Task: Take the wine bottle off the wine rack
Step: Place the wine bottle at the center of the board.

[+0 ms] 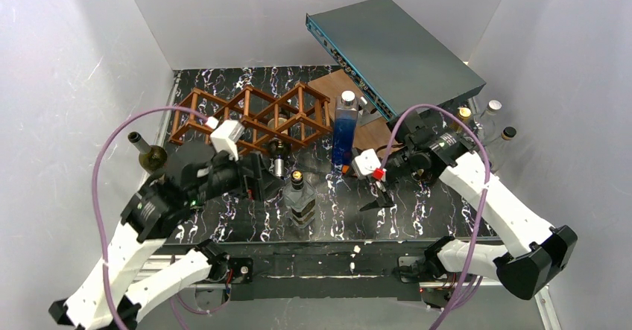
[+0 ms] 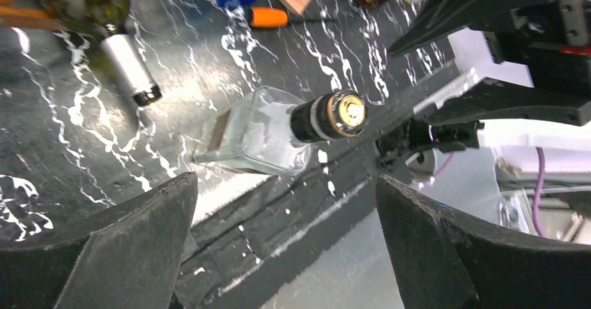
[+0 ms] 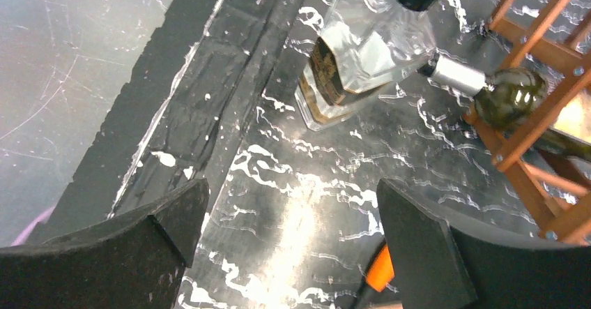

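One wine bottle (image 1: pixel 277 159) juts past the wine rack (image 1: pixel 250 115) edge (neck outward)

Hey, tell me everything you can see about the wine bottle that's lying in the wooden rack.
The wine bottle is dark olive-green glass with a silver foil sleeve on its neck and a dark tip. It lies on its side in a low cell of the reddish-brown wine rack, its neck poking out toward the arms and sloping down to the black marbled table. Rack bars cross its shoulder. Whether the tip touches the table is unclear.
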`<state>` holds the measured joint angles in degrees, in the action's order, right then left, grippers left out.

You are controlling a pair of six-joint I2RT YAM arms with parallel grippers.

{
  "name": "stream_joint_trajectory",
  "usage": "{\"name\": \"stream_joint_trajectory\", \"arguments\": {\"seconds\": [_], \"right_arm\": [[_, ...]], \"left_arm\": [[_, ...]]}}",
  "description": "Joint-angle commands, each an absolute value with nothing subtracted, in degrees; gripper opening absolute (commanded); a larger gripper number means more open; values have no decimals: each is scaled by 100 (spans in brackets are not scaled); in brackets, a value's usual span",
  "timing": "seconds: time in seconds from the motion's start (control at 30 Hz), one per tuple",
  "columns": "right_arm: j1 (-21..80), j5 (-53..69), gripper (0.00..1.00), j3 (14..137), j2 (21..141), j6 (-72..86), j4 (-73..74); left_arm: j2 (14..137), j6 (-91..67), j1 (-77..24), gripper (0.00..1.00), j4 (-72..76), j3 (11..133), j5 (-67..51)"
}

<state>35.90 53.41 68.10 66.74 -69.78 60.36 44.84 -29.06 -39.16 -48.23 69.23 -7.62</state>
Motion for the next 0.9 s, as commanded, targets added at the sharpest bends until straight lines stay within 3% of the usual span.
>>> {"name": "stream_joint_trajectory", "arguments": {"seconds": [0.0, 0.23, 0.53, 0.87], "right_arm": [[4252, 4705, 100, 7803, 6866, -5725, 5720], [5165, 3739, 100, 8890, 7692, -3984, 4677], [5832, 3327, 100, 9350, 8477, -3515, 4342], [6152, 3217, 73, 9390, 8821, -3511, 4331]], "left_arm": [[3397, -3342, -3906, 98, -3931, 6037, 116], [2584, -3478, -3909, 98, -4225, 5651, 210], [2243, -3670, -3908, 98, -4421, 5411, 325], [2163, -3777, -3909, 98, -4456, 5320, 274]]}}
